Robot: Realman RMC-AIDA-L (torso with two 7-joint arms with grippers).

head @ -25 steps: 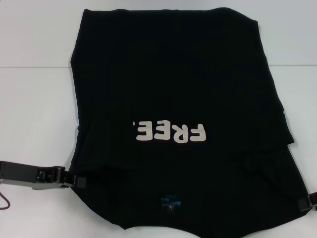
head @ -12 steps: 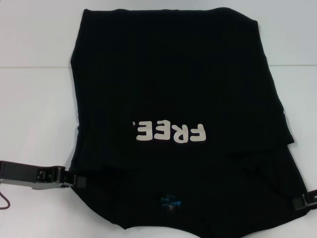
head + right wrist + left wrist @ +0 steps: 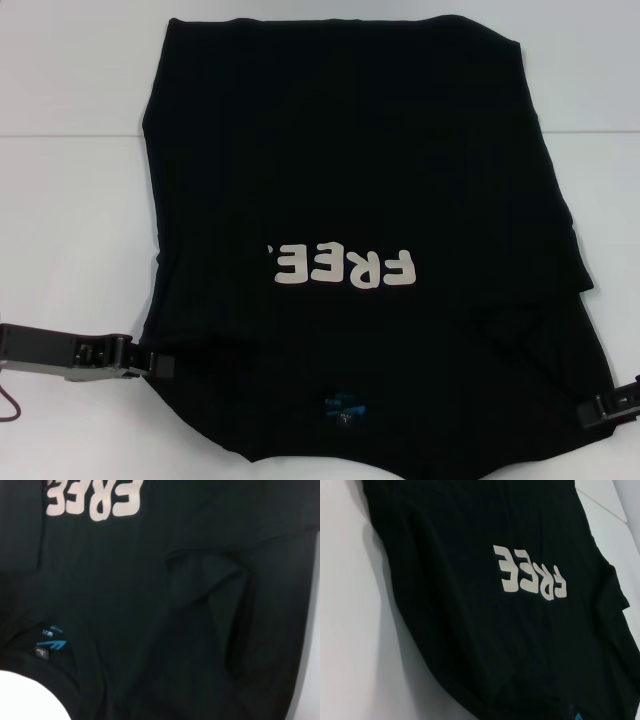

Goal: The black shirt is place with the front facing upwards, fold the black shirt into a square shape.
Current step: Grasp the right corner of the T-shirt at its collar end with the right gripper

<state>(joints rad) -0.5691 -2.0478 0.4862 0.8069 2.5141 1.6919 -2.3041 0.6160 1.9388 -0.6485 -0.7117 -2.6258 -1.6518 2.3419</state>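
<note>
While the black shirt (image 3: 360, 250) lies long-ways between them, the left gripper (image 3: 163, 366) and right gripper (image 3: 597, 411) touch its near corners; finger state unclear.

You are seeing the black shirt (image 3: 350, 200) running off the head view at 6 o'clock, so its collar edge is cut away. The lettering (image 3: 340, 266) is losing its last character under a fold at 9 o'clock. The right gripper (image 3: 605, 407) is showing only partly at the 4 o'clock edge. The neck label (image 3: 50, 642) print is reading too blurred to make out.
</note>
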